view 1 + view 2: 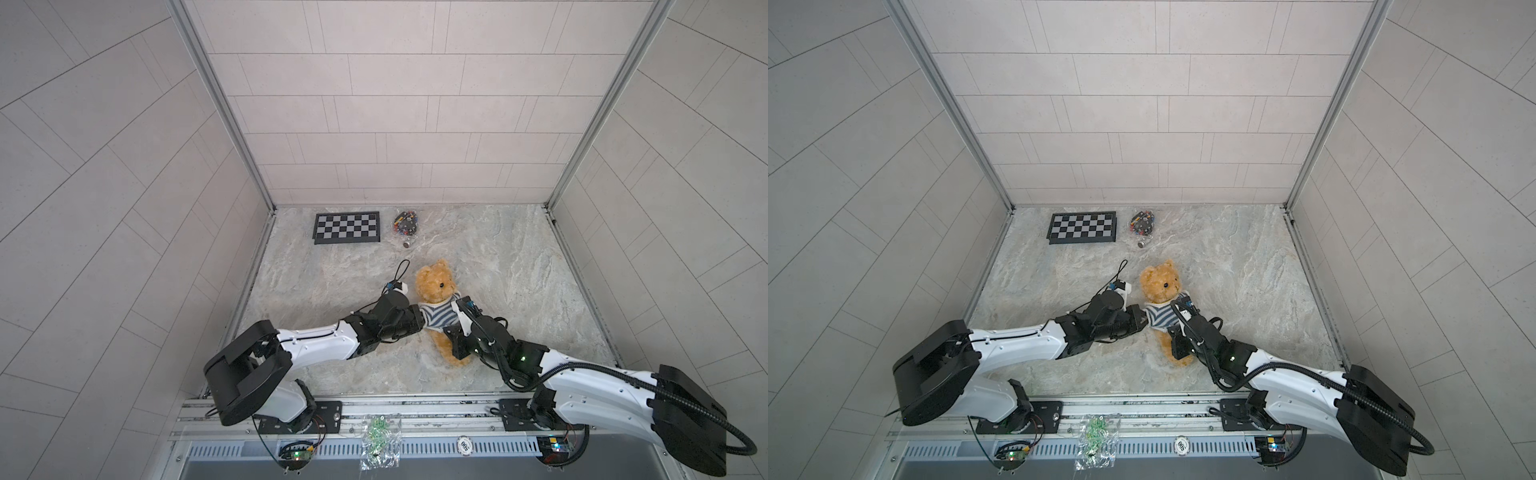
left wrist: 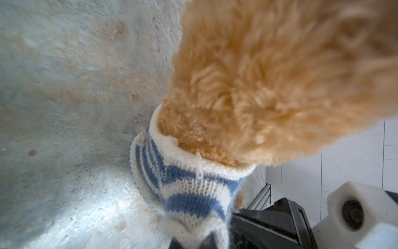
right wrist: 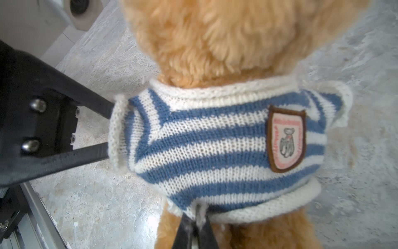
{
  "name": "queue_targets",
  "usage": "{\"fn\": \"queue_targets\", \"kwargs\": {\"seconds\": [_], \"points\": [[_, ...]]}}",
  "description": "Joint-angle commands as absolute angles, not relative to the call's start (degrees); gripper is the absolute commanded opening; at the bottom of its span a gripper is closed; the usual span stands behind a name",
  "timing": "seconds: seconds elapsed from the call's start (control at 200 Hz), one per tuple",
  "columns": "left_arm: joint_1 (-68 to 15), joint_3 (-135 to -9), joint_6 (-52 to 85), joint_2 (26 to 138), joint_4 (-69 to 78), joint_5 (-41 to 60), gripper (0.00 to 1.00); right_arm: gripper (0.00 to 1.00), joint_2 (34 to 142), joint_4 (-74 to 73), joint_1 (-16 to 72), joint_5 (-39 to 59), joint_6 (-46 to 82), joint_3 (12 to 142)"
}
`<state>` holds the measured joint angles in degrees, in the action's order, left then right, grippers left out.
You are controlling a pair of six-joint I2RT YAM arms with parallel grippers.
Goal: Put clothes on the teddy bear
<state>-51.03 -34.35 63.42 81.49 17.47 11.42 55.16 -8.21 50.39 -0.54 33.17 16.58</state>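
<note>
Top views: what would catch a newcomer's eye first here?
A golden-brown teddy bear lies mid-table on the marble tabletop, wearing a blue-and-white striped shirt. Both grippers pinch that shirt: the left gripper at the side by its sleeve, the right gripper at the hem. A checkerboard lies near the back wall.

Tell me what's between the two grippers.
The striped shirt on the teddy bear's chest; left gripper and right gripper each pinch an edge of it, clearest in the right wrist view.
</note>
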Motion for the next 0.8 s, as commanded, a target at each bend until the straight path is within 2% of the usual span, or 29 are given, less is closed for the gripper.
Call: {"fn": "queue_targets", "kwargs": {"seconds": [0.0, 0.436, 0.796], "points": [[-49.05, -33.17, 59.85, 79.98, 16.13, 11.83, 0.00, 0.00, 52.74, -0.09, 49.45, -2.78, 32.13, 15.34], [-45.51, -28.55, 51.66, 73.94, 8.64, 16.35, 0.00, 0.00, 50.33, 2.27, 49.04, -5.28, 33.02, 15.20], [-39.53, -33.78, 31.29, 76.73, -2.97, 33.27, 0.00, 0.00, 48.70, 4.49, 49.04, -5.98, 32.84, 15.73]]}}
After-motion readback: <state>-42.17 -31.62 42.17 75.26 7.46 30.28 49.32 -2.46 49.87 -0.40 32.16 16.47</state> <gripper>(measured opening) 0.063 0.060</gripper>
